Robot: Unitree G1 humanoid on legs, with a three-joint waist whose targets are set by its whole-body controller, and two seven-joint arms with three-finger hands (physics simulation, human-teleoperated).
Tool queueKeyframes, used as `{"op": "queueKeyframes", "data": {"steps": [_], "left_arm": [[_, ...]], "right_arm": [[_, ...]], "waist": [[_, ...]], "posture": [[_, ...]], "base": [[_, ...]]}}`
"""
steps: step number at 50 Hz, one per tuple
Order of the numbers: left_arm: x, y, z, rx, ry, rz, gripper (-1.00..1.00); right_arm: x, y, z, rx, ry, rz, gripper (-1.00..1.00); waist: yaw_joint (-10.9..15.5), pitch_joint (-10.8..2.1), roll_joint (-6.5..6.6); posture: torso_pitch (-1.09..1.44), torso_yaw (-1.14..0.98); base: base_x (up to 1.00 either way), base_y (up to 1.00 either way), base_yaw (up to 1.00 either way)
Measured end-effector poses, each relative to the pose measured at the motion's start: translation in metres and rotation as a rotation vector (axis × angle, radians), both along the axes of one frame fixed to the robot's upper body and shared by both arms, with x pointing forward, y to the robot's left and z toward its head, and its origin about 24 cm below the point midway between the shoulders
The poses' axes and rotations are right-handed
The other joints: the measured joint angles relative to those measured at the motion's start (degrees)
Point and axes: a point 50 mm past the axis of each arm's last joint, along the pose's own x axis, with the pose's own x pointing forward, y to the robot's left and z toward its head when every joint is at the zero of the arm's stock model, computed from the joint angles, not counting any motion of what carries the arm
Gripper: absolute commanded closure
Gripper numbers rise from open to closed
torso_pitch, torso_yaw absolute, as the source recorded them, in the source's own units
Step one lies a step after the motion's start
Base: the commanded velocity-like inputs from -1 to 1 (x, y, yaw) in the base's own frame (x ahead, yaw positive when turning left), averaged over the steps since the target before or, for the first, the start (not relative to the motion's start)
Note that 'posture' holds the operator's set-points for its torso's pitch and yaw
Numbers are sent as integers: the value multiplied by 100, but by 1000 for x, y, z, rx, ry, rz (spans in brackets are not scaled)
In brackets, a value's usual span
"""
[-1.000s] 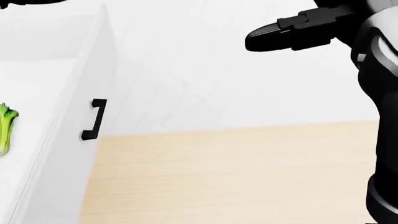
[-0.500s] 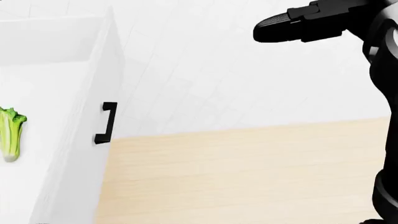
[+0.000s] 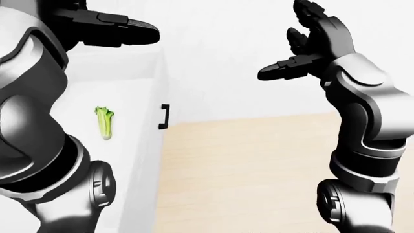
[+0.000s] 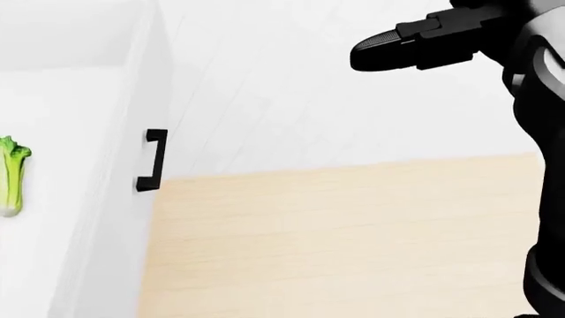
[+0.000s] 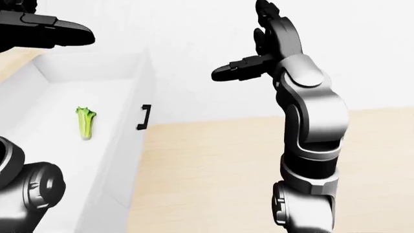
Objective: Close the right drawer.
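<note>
No readable text, labels, brands, numbers or signs on any surface in all three views.

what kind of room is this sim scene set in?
Probably a kitchen, though little of it shows. A white pulled-out drawer with a black handle holds a leafy green vegetable, and pale wood flooring lies beside it. Both hands, left hand and right hand, hang open and empty.
</note>
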Motion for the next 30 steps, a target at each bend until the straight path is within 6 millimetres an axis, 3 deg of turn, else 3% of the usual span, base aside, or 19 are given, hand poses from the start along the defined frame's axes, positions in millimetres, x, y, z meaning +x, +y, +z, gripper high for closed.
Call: {"op": "queueKeyframes", "data": {"steps": [10,16,22,26,28,30], "left_arm": [[-1,-1,2,3,-11,1,-100],[-1,0,2,1,-4,4,-100],[-4,-5,6,16,-34,-22,-100],[-3,-7,4,20,-23,-34,-100],[-2,-5,3,14,-14,-25,-100],[-2,-3,3,7,-11,-12,-100]], "right_arm": [[-1,0,5,-3,-26,0,-100],[-1,1,3,-4,-11,7,-100],[-3,-5,7,1,-35,-23,-100],[-3,-8,4,4,-24,-39,-100],[-2,-6,4,1,-21,-30,-100],[-3,-3,6,-3,-29,-17,-100]], "waist": [[34,-57,-26],[70,-236,35],[-28,-227,156],[-3,-215,113],[29,-198,183],[43,-190,355]], "posture": [[0,0],[0,0],[0,0],[0,0],[0,0],[0,0]], "base": [[-1,0,0],[-9,0,0],[-12,0,0],[-19,0,0],[-20,0,0],[-20,0,0]]}}
